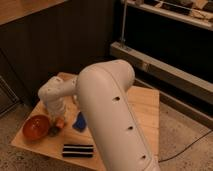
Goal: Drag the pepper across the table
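Note:
The pepper [60, 121] shows only as a small orange patch beside the end of my arm, between the red bowl and the blue sponge; most of it is hidden. My gripper [54, 129] is down at the table [145, 107], right at the pepper and close to the bowl's right rim. The big white arm covers the middle of the light wooden plank tabletop.
A round orange-red bowl [35, 127] sits at the table's left front. A blue sponge [80, 121] lies just right of the gripper. A black rectangular object [77, 150] lies near the front edge. Dark wall and a metal shelf rail [150, 60] stand behind.

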Controlling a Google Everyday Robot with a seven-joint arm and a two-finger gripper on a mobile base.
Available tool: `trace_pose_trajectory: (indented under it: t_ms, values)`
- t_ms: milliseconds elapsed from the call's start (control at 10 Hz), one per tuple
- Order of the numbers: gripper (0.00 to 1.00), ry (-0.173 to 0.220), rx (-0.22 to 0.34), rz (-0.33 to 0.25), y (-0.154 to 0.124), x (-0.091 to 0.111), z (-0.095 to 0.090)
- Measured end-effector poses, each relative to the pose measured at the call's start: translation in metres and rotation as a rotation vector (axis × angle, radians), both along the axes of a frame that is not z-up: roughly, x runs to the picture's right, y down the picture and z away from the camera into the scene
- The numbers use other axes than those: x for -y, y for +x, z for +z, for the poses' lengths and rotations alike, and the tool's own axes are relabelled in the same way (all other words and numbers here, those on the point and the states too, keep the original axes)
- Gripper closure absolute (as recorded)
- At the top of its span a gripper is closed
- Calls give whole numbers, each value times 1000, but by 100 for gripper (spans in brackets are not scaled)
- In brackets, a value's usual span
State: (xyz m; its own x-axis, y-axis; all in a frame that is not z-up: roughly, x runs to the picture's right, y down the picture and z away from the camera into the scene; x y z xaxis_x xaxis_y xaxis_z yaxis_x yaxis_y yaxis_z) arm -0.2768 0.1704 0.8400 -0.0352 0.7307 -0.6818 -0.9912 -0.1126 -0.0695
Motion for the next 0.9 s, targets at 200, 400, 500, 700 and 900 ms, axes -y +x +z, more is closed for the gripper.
trace_pose_trajectory:
  t_ms: [200, 400, 500, 700, 900]
  values:
    - [43, -3, -3, 2, 2, 0, 1]
    - [43, -4, -4, 1, 4, -1, 1]
    - [45, -4, -4, 0, 3, -1, 1]
    - [61, -2, 0, 1, 2, 1, -1]
    - [65, 2, 3, -2, 0, 4, -2]
